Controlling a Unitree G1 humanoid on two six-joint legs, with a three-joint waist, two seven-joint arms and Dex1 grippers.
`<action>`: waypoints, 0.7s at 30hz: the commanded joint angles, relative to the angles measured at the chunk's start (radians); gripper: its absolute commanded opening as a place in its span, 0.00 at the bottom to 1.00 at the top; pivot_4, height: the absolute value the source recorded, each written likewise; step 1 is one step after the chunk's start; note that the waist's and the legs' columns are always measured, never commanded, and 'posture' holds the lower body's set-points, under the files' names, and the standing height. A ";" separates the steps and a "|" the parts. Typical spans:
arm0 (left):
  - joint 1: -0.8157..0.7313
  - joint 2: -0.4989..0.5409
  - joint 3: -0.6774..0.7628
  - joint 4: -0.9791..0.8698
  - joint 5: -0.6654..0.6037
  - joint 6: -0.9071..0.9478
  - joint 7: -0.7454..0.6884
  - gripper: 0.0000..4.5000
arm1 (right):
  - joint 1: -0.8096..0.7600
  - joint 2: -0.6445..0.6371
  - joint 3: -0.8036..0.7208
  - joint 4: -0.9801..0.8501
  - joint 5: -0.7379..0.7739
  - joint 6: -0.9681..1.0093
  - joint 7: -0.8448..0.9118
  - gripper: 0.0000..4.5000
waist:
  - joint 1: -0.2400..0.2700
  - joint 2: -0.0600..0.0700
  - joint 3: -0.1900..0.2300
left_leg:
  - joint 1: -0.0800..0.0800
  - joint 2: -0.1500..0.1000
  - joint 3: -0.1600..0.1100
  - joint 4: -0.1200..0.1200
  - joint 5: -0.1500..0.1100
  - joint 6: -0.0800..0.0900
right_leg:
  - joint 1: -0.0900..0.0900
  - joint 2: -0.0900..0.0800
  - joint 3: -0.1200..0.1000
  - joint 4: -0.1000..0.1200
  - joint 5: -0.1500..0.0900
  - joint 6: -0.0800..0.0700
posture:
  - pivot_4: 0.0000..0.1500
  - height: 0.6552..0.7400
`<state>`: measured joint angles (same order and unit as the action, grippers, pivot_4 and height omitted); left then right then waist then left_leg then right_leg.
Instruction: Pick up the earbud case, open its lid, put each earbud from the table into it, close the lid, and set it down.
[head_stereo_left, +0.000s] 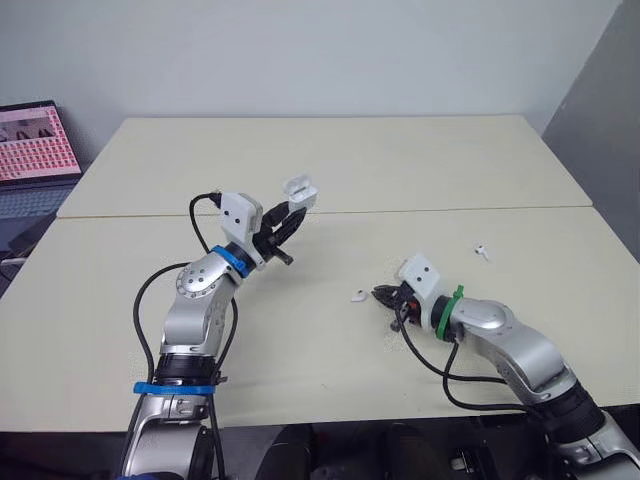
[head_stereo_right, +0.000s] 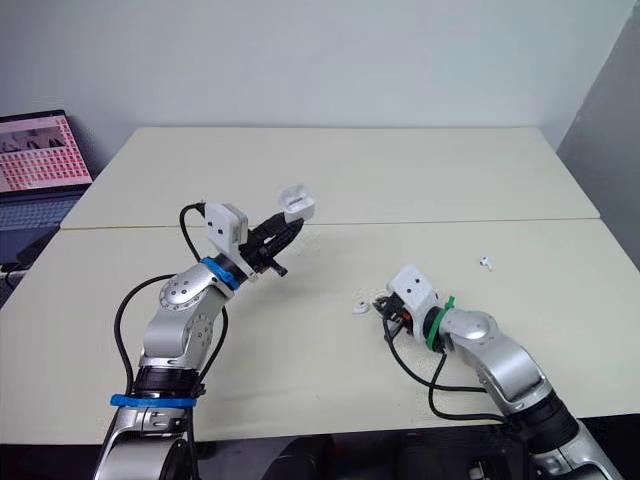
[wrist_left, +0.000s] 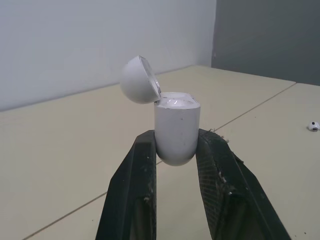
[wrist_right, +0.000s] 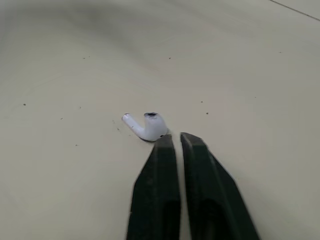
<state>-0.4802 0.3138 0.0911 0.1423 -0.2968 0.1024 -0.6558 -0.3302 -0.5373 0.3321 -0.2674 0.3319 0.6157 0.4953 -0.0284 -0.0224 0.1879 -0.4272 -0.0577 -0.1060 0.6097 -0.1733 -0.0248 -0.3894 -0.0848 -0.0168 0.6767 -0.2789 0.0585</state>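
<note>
The white earbud case (wrist_left: 176, 128) hangs above the table, lid flipped open, with my left gripper (head_stereo_left: 290, 222) shut on its body. One white earbud (wrist_right: 146, 125) lies on the table just in front of my right gripper (wrist_right: 175, 137), whose fingers are shut with nothing between them. In the left eye view that earbud (head_stereo_left: 357, 296) is just left of the right gripper (head_stereo_left: 380, 294). A second earbud (head_stereo_left: 483, 250) lies farther right on the table, apart from both grippers.
The beige table (head_stereo_left: 330, 160) has a seam running across its middle. A laptop (head_stereo_left: 35, 150) with a lit screen stands off the far left edge. Black cables loop around both forearms.
</note>
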 joint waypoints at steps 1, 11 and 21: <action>-0.004 0.006 0.010 -0.063 -0.014 -0.004 0.013 0.17 | -0.022 0.054 -0.048 -0.002 -0.004 -0.010 -0.006 0.00 | 0.000 0.000 0.000 | 0.000 0.000 0.000 0.000 0.000 0.000 | 0.000 0.000 0.000 0.000 0.000 0.000 | 1.00 1.00; -0.025 0.000 -0.001 -0.051 -0.012 -0.008 0.014 0.17 | -0.135 0.126 -0.042 0.164 -0.075 -0.015 0.031 0.00 | 0.000 0.000 0.000 | 0.000 0.000 0.000 0.000 0.000 0.000 | 0.000 0.000 0.000 0.000 0.000 0.000 | 1.00 1.00; -0.027 -0.004 -0.007 -0.054 -0.010 -0.012 0.014 0.17 | -0.119 0.155 -0.033 0.133 -0.094 -0.012 0.104 0.00 | 0.000 0.000 0.000 | 0.000 0.000 0.000 0.000 0.000 0.000 | 0.000 0.000 0.000 0.000 0.000 0.000 | 1.00 1.00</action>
<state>-0.4863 0.3105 0.0819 0.1229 -0.2964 0.1049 -0.6436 -0.4504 -0.3842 0.3003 -0.0811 0.2353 0.6136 0.5799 -0.0288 -0.0223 0.1878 -0.4271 -0.0583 -0.1058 0.6098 -0.1733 -0.0250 -0.3895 -0.0848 -0.0164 0.6771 -0.2788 0.0583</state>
